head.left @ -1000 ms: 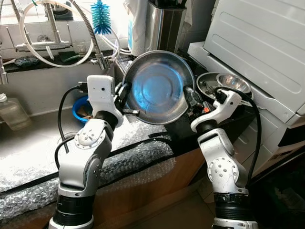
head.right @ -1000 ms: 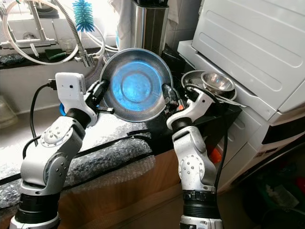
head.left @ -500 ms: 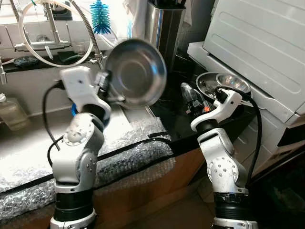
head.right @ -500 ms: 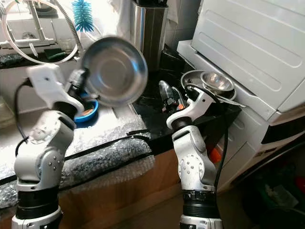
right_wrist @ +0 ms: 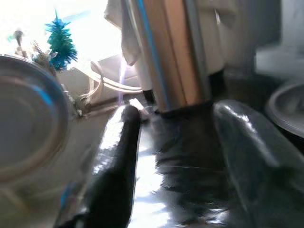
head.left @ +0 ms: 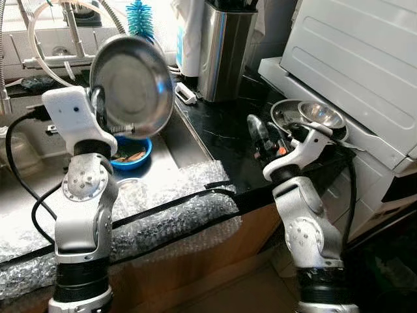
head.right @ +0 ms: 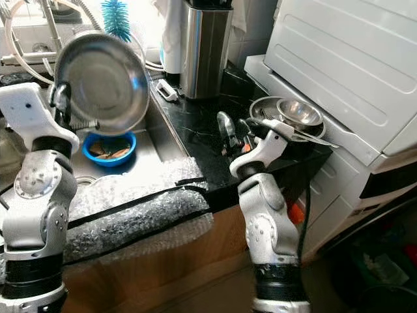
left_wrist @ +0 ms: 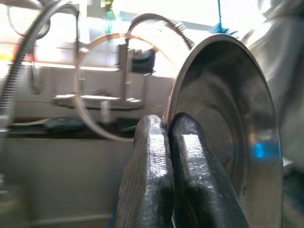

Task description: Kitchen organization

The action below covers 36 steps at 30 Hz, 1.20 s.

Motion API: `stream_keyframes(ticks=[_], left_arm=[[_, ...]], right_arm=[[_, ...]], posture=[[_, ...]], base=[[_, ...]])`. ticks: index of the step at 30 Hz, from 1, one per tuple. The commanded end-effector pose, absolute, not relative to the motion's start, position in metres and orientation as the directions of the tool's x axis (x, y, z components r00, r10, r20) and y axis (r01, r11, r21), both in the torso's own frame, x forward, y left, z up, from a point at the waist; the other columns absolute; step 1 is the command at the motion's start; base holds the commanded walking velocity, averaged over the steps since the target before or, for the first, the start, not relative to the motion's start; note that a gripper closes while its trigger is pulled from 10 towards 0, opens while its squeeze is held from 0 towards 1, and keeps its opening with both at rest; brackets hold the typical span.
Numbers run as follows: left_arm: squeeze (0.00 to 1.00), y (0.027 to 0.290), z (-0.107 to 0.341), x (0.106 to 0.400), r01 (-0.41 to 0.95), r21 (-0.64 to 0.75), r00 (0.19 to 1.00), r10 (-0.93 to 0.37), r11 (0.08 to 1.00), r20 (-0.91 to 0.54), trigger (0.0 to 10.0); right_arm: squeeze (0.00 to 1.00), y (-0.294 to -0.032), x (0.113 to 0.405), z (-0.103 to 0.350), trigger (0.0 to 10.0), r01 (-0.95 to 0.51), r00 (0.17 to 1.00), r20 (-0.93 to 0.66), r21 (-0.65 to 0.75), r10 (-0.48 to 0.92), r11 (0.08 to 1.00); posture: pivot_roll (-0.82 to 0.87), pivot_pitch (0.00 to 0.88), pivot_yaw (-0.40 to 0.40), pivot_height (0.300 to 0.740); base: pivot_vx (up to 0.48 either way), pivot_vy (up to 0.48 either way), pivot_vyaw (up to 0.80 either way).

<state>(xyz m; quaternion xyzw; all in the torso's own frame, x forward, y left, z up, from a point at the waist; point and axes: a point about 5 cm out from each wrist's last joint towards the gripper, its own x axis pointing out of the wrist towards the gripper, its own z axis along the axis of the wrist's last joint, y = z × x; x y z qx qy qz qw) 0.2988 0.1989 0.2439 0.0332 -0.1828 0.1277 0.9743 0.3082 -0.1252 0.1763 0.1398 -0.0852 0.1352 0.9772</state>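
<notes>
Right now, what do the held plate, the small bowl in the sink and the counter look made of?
Plate: polished steel, mirror-like reflections. Small bowl: likely plastic, opaque bright blue. Counter: probably polished stone, glossy black with pale veins.

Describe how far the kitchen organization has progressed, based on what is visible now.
Done: steel plate lifted off the counter. In hand: left tool pinches its rim above the sink; right tool open over the black counter. Left: setting the plate down; stacked steel bowls remain.
</notes>
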Motion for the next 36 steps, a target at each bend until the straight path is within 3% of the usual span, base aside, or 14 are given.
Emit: stream_keyframes(ticks=[1, 9, 18, 30, 36], left_arm=[[0.0, 0.202, 0.244, 0.299, -0.282, 0.073, 0.894, 0.235, 0.957, 0.382, 10.0], [0.0, 0.223, 0.212, 0.303, -0.287, 0.207, 0.938, 0.231, 0.935, 0.258, 10.0], [0.0, 0.232, 0.18, 0.307, -0.255, 0.285, 0.967, 0.24, 0.924, 0.088, 10.0], [0.0, 0.224, 0.156, 0.309, -0.17, 0.293, 0.977, 0.199, 0.941, -0.071, 10.0], [0.0, 0.214, 0.141, 0.307, -0.055, 0.301, 0.974, 0.117, 0.952, -0.192, 10.0]], right_arm=[[0.0, -0.128, 0.304, 0.18, 10.0, -0.279, 0.946, 0.231, 0.218, 0.228, 0.935], [0.0, -0.145, 0.286, 0.16, 10.0, -0.195, 0.967, 0.192, 0.143, 0.166, 0.97], [0.0, -0.138, 0.279, 0.15, 10.0, -0.211, 0.97, 0.154, 0.133, 0.19, 0.968], [0.0, -0.132, 0.279, 0.148, 10.0, -0.232, 0.967, 0.138, 0.134, 0.213, 0.963], [0.0, -0.128, 0.28, 0.149, 10.0, -0.246, 0.964, 0.137, 0.135, 0.228, 0.96]], posture=[[0.0, 0.0, -0.122, 0.74], [-0.02, 0.0, -0.107, 0.74], [-0.01, 0.0, -0.101, 0.74], [-0.01, 0.0, -0.097, 0.74], [-0.01, 0.0, -0.097, 0.74]], base=[[0.0, 0.0, 0.0], [0.0, 0.0, 0.0], [0.0, 0.0, 0.0], [0.0, 0.0, 0.0], [0.0, 0.0, 0.0]])
